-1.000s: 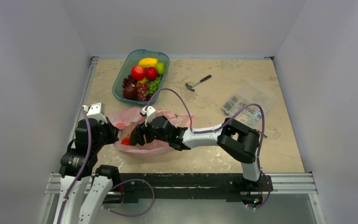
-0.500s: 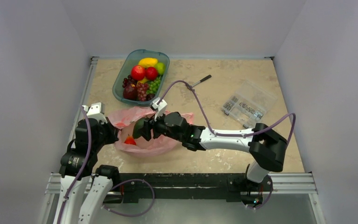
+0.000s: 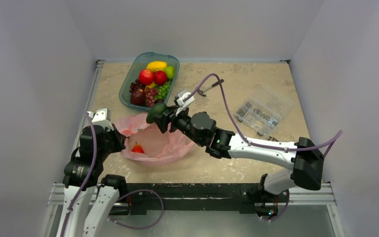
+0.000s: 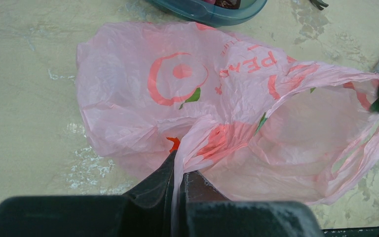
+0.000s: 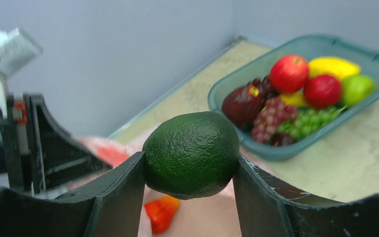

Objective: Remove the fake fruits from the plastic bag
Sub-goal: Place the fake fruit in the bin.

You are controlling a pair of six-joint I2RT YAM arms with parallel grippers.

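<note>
Plainly, right hand clasps a green fruit; left hand pinches the plastic bag (red print, "PEA" legible)

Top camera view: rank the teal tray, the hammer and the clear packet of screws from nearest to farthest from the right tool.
1. Teal tray, just beyond the right tool, at the far left of the table.
2. Hammer, farther back, off to the tool's right.
3. Clear packet of screws, well out on the right side.

The beige table carries the plastic bag, a teal tray, a hammer and a clear packet.
</note>
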